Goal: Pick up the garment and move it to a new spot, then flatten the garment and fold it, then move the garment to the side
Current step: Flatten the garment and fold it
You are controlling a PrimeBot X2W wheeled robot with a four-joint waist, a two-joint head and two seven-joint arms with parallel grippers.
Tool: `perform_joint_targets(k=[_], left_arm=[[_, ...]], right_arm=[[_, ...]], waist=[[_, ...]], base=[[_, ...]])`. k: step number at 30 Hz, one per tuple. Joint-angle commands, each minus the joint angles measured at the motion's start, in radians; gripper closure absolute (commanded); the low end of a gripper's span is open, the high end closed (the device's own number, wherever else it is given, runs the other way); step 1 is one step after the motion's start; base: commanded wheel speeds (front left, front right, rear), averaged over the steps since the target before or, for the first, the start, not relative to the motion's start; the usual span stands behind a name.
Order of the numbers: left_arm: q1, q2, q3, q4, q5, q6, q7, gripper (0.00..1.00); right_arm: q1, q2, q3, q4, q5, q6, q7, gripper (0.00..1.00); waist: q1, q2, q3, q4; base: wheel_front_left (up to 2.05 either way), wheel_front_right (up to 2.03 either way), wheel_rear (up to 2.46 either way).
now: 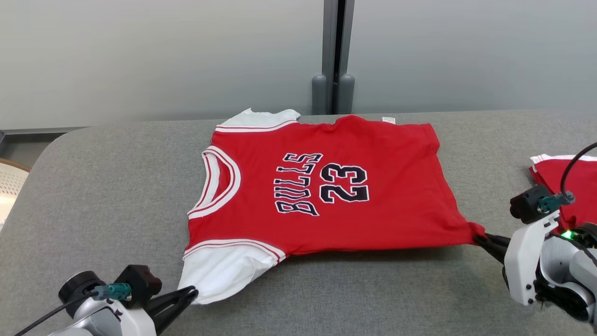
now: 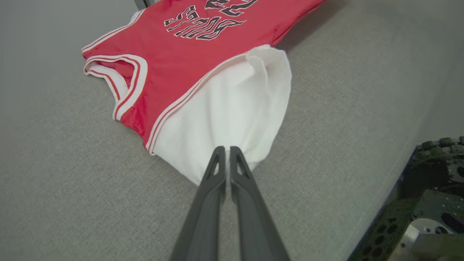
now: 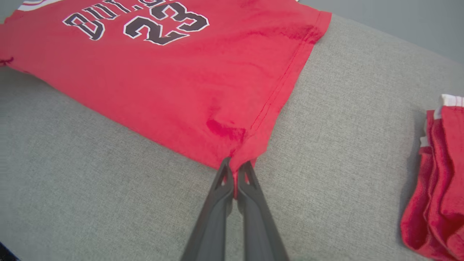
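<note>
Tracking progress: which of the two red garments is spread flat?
The Bulls 23 jersey, pinched by the left tool at its white sleeve and the right tool at a hem corner; the other red garment lies folded at the right.

Grey fabric-covered tabletop (image 1: 93,196), rounded corner far-left, spans full width. Red Bulls 23 jersey (image 1: 387,210) on it at centre, front up, mostly flat; neck twd robot's left, hem twd right. White sleeves at near-left & far-left. Near-right hem corner bunched. Folded red garment (image 1: 576,179) w/ white trim at right edge, well apart from jersey.
</note>
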Motion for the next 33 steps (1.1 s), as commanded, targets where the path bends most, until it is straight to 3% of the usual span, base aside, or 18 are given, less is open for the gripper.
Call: perform_joint_targets(k=[1,7,17,25,33], left_arm=[[-0.005,0.016,-0.007,-0.020,-0.027,-0.001,0.012,1.00],[0.005,0.102,-0.061,-0.139,-0.094,-0.001,0.105,1.00],[0.045,0.188,-0.082,-0.309,-0.167,0.029,0.221,1.00],[-0.002,0.211,-0.066,-0.345,-0.113,0.070,0.242,1.00],[-0.081,0.189,-0.018,-0.307,-0.032,0.082,0.180,1.00]], right_arm=[[0.018,-0.019,0.001,-0.020,0.007,-0.001,0.017,1.00],[0.068,-0.078,0.002,-0.116,0.023,-0.001,0.151,1.00],[0.124,-0.180,0.001,-0.248,0.053,-0.001,0.319,1.00],[0.067,-0.198,-0.005,-0.303,0.052,-0.001,0.300,1.00],[-0.004,-0.171,-0.030,-0.281,0.084,-0.001,0.266,1.00]], waist=[[0.0000,0.0000,-0.004,0.000],[0.0000,0.0000,-0.012,-0.002],[0.0000,0.0000,-0.007,-0.012],[0.0000,0.0000,0.004,-0.031],[0.0000,0.0000,0.038,-0.057]], base=[[0.00,0.00,0.00],[0.00,0.00,0.00],[0.00,0.00,0.00],[0.00,0.00,0.00],[0.00,0.00,0.00]])
